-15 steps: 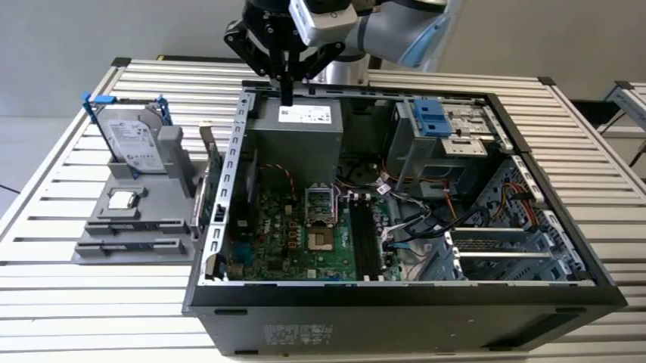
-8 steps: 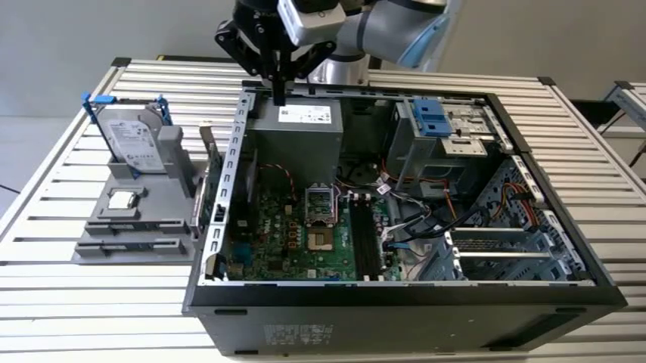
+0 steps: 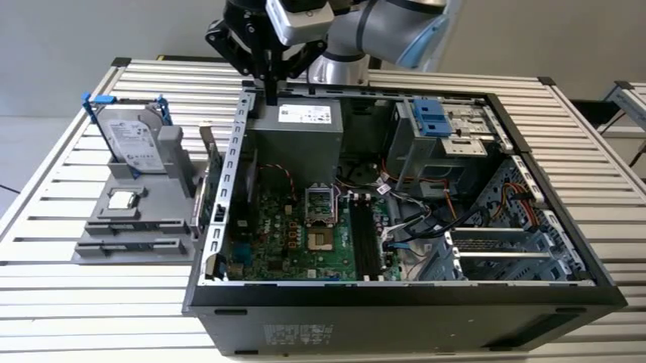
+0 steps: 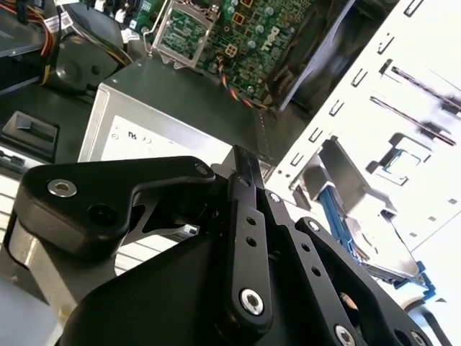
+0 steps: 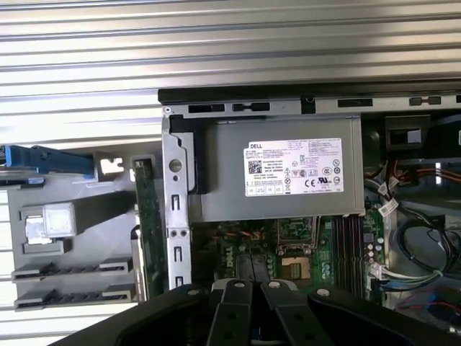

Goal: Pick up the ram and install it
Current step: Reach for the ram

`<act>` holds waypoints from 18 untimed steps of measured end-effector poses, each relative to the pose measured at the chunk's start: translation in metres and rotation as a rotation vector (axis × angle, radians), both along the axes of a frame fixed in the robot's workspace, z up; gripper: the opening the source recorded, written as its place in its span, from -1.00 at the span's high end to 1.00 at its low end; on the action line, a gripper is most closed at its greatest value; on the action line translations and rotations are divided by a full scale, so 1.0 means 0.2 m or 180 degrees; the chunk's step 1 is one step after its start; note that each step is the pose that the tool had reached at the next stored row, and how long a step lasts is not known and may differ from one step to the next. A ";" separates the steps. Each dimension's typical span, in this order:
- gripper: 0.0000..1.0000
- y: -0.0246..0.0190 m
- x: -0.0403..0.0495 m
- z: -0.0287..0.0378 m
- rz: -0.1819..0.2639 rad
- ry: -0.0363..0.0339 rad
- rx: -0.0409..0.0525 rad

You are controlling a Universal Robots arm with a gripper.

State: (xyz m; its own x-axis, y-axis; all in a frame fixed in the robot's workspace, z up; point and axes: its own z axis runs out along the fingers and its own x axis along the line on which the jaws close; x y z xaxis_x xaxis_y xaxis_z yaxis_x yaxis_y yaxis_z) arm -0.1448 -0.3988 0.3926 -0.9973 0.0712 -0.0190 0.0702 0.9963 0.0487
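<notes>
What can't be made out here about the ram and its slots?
- The ram: edge-on in the exterior view, so chips, label and contacts are hidden.
- The ram's end: behind the gripper in the first wrist view.
- The memory slots: too small and dark in the exterior view to judge the latches.

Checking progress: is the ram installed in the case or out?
Out: the ram stands on edge at the grey holder outside the case.

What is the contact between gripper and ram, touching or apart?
Apart. In the exterior view the gripper hangs above the back edge of the case, while the ram stands outside its wall, with a clear gap between them.
</notes>
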 end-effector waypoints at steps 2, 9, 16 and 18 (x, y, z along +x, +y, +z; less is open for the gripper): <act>1.00 0.000 -0.014 0.000 0.0000 0.0000 0.0000; 1.00 0.000 -0.068 0.000 0.0000 0.0000 0.0000; 1.00 0.000 -0.124 0.000 0.0000 0.0000 0.0000; 1.00 0.000 -0.138 0.000 0.0000 0.0000 0.0000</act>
